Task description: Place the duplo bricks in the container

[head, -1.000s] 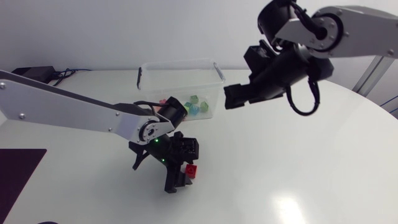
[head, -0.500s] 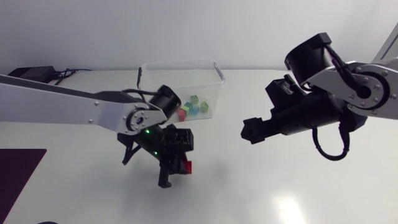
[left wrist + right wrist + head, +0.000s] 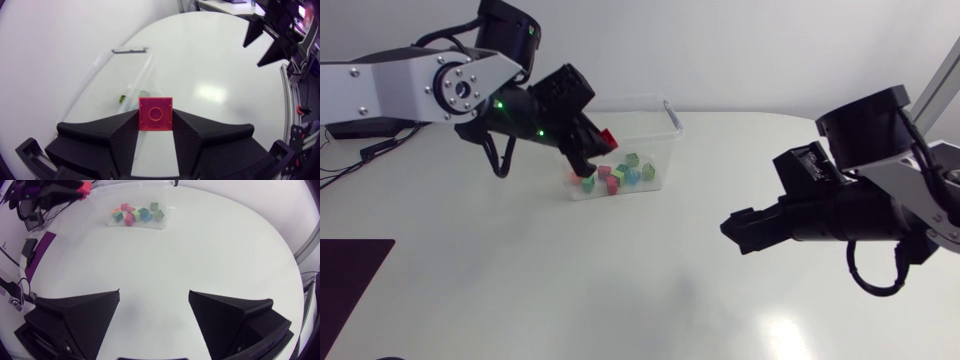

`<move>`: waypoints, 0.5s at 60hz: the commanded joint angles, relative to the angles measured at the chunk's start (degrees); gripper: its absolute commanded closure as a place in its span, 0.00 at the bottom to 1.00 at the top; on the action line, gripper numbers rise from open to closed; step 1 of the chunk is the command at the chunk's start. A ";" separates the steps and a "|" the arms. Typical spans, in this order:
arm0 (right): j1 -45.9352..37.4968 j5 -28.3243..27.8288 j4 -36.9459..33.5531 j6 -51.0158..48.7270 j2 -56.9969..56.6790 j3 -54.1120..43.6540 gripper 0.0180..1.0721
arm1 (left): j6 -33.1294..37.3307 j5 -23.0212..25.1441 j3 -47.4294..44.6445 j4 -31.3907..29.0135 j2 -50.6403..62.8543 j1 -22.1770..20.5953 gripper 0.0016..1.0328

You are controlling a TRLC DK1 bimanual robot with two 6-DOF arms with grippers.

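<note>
Red hard plastic, surely light and slick-sided, the duplo brick [image 3: 155, 114] sat pinched square on two flat faces in the left gripper [image 3: 155, 125] above the clear container [image 3: 666, 150] by the desk's [image 3: 620, 290] far edge, while the right gripper [image 3: 154, 294] hung wide open, empty.

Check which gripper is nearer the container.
Left. The left gripper, shut on the red brick, is at the container rim; right gripper, open, is well apart over the table.
</note>
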 commanded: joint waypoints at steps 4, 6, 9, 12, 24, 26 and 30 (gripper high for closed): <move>0.81 2.99 3.00 -1.40 -4.85 -3.82 0.05 | -6.74 -5.49 5.01 6.25 4.45 1.29 0.77; 0.81 3.52 3.53 -1.49 -5.73 -4.35 0.05 | -7.36 -6.80 6.06 7.40 5.59 1.64 0.77; 0.81 4.13 3.79 -2.01 -6.87 -5.05 0.05 | -8.68 -8.39 8.17 8.45 7.88 2.70 0.77; 0.81 4.66 3.79 -2.36 -8.10 -5.49 0.05 | -9.29 -9.70 10.28 8.63 9.99 3.40 0.77; 0.81 7.39 4.05 -2.45 -10.65 -7.60 0.05 | -10.35 -18.05 13.27 14.78 16.23 4.01 0.77; 0.90 7.82 4.14 -2.45 -10.65 -7.96 0.05 | -10.52 -19.11 14.50 14.69 17.81 4.10 0.76; 0.90 8.26 4.76 -2.28 -11.35 -8.66 0.05 | -11.66 -20.52 17.05 12.84 20.00 4.19 0.60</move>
